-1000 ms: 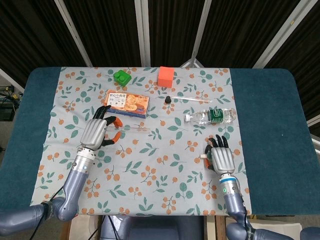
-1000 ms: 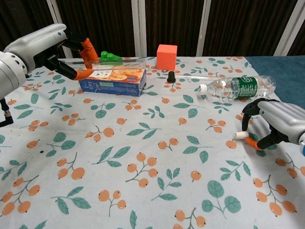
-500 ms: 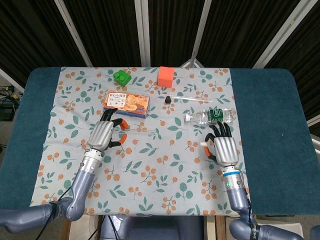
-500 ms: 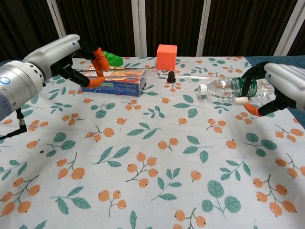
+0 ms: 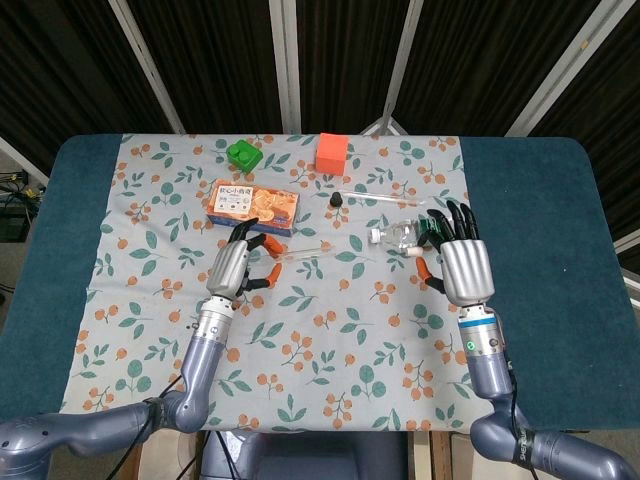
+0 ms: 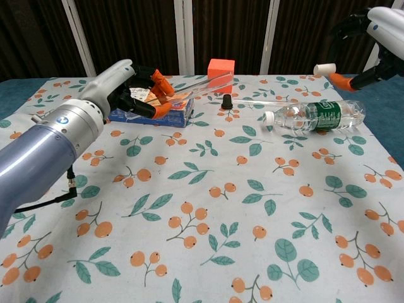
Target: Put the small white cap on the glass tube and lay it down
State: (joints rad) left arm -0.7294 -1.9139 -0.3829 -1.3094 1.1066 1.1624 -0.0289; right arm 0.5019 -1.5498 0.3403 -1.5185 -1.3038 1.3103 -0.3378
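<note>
My left hand (image 5: 238, 268) pinches one end of the clear glass tube (image 5: 322, 254) above the cloth; the tube runs rightward toward my right hand. In the chest view the left hand (image 6: 120, 95) holds the glass tube (image 6: 203, 84) slanting up past the biscuit box. My right hand (image 5: 466, 266) is raised and holds the small white cap (image 5: 412, 251) at the tip of its orange thumb. The chest view shows the right hand (image 6: 384, 17) at the top right corner with the white cap (image 6: 325, 69) in the air. A gap separates the cap from the tube's free end.
A plastic water bottle (image 5: 432, 231) lies under the right hand. An orange biscuit box (image 5: 252, 205), a black cap (image 5: 336, 200), a thin glass rod (image 5: 385, 196), an orange cube (image 5: 331, 152) and a green block (image 5: 243, 154) sit toward the back of the floral cloth (image 5: 300, 340).
The right hand has risen and the left has moved toward the middle. The left hand carried the tube rightward, and the right hand lifted the white cap off the table to above the bottle.
</note>
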